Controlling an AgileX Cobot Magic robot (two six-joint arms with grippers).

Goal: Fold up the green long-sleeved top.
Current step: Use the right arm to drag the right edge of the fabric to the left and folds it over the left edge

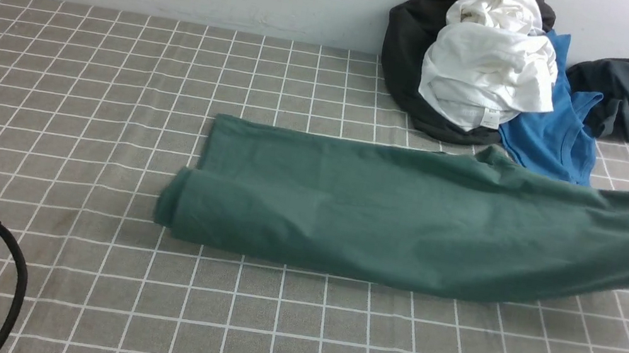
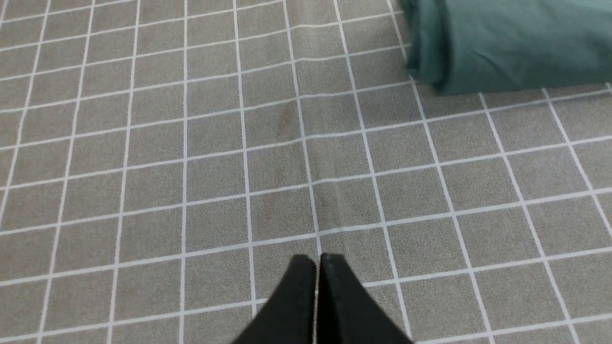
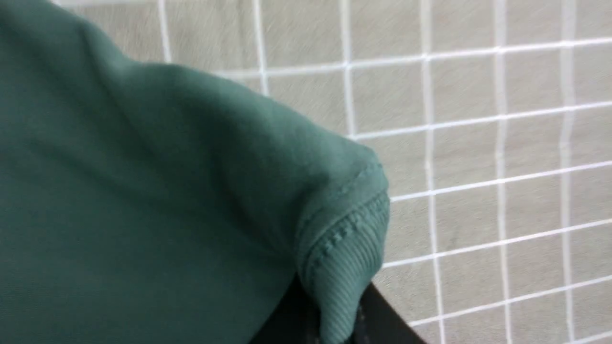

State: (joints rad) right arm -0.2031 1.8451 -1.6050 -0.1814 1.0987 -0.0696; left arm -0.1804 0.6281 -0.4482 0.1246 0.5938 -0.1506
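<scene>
Subject: dark-green cotton long-sleeved top (image 1: pixel 384 220). It lies across the middle of the grey checked counter (image 1: pixel 109 104), already doubled lengthwise into a long band. The band's left end is a rolled fold resting flat. Its right end rises off the cloth and runs out of the front view's right edge.

Right fingers (image 3: pixel 382 325): clamped on a green ribbed band (image 3: pixel 349 267) at the top's edge, fabric bunched above the grip. Wrist view blurred, consistent w/ motion.

Left fingers (image 2: pixel 313 267): pressed together, nothing between them, hanging over bare counter near the band's rolled left end, not touching it.

Step in hand, by my reading: cross-fold. The right end is held and raised, prob. to be carried over toward the left end.

Next move calls for: a level sweep leftward, the end laid square on the lower layers, release only once it is flat. The left side could pin the rolled end so the band doesn't drag.

Not verifiable:
- Right arm and the grip point are absent from the front view.
- Cuff or hem? Can't tell from the ribbing alone.
- Sleeves, neck and logo are not visible, presumably tucked inside.
- Heap of clothes (image 1: pixel 485 71) at the rear right lies close behind the band; contact w/ it is unclear.
</scene>
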